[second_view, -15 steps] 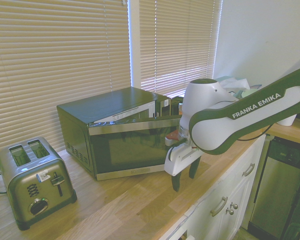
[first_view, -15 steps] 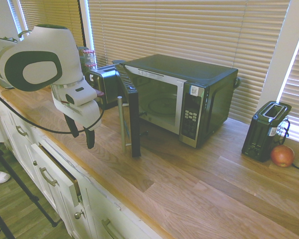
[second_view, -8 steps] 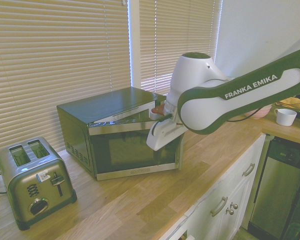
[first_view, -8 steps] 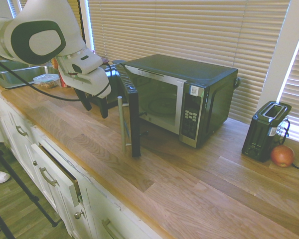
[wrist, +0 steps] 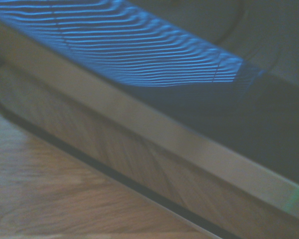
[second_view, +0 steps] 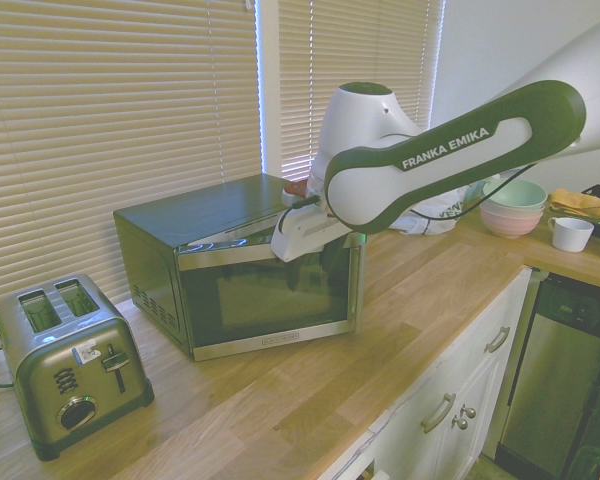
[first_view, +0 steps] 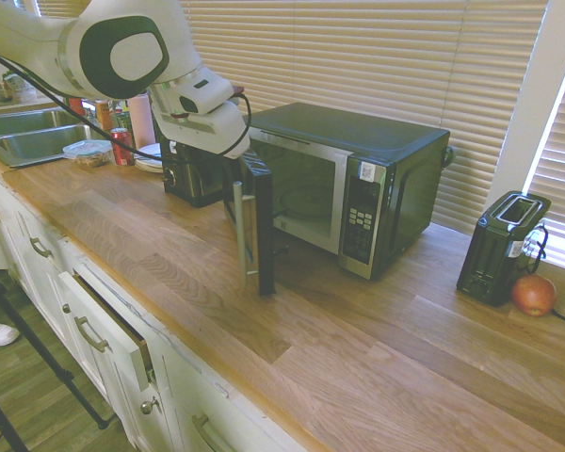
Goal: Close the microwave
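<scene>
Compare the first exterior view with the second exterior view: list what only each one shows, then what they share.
Only the first exterior view shows the keypad, the apple, the black toaster, the sink and the red can.

Only the second exterior view shows the silver toaster, the stacked bowls and the mug.

Both show the microwave with its door still ajar, the arm above the door, the counter and the blinds.

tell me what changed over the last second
The gripper rose from near the counter edge and swung in to the microwave door's top edge. The door has edged slightly towards shut but is still open. The toaster and apple stayed put.
</scene>
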`<state>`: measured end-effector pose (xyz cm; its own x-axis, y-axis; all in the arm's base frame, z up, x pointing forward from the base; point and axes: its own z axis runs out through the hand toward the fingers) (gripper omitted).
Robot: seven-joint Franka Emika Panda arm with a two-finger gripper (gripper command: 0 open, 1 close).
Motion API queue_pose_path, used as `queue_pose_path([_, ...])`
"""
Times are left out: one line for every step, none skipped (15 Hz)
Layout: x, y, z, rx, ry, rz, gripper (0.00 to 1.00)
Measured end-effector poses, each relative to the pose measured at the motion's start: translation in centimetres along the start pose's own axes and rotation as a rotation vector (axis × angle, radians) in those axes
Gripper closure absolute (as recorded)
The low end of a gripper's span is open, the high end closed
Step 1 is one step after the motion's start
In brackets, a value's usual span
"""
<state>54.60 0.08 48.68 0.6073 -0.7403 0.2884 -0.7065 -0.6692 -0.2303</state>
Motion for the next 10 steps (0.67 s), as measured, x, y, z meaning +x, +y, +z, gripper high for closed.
queue_pose_path([1.3, 0.0, 0.4, -0.003, 0.006, 0.015, 0.00])
queue_pose_path([2.6, -0.1, 0.9, -0.006, 0.013, 0.030, 0.00])
queue_pose_path([3.6, -0.4, 1.3, -0.006, 0.016, 0.041, 0.00])
queue_pose_path([4.6, -0.9, 1.8, -0.007, 0.018, 0.048, 0.00])
queue_pose_path([5.6, -1.5, 2.4, -0.009, 0.018, 0.054, 0.00])
queue_pose_path([6.5, -2.1, 2.9, -0.013, 0.016, 0.058, 0.00])
queue_pose_path([7.4, -2.8, 3.8, -0.013, 0.014, 0.062, 0.00])
queue_pose_path([8.2, -3.6, 4.6, -0.014, 0.009, 0.067, 0.00])
queue_pose_path([9.1, -4.5, 5.4, -0.016, 0.003, 0.073, 0.00])
queue_pose_path([9.8, -4.9, 6.1, -0.028, -0.009, 0.078, 0.00])
